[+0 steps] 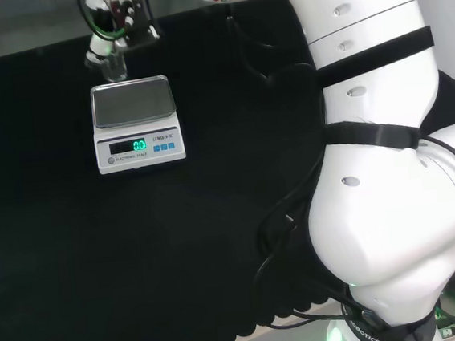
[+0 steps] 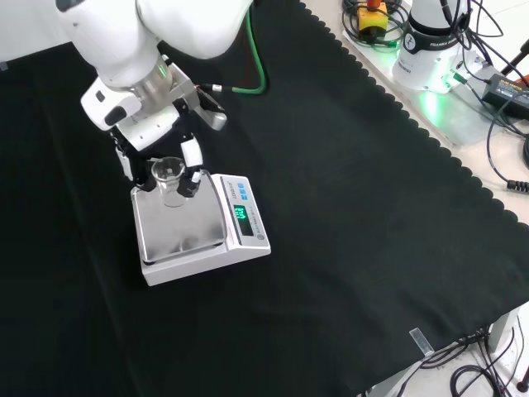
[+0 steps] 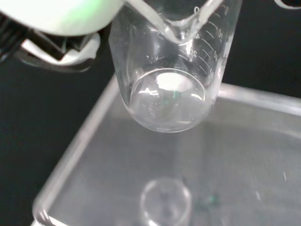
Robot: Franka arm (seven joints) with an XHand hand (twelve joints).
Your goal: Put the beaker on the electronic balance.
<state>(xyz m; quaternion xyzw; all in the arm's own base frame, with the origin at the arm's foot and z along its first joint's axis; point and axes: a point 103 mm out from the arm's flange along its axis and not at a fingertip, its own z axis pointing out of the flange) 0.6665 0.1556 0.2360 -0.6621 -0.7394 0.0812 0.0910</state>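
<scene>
black cloth [image 2: 347, 248], beaker [image 2: 169, 178] in hand [image 2: 157, 132]

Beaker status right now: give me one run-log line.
hand: shut on beaker | beaker: upright, above balance pan, base not yet on it in wrist view | balance: display lit | step: lowering pending

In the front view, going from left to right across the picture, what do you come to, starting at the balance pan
Balance pan with the beaker over its far part → balance display panel → green cable → red button box → arm base.
</scene>
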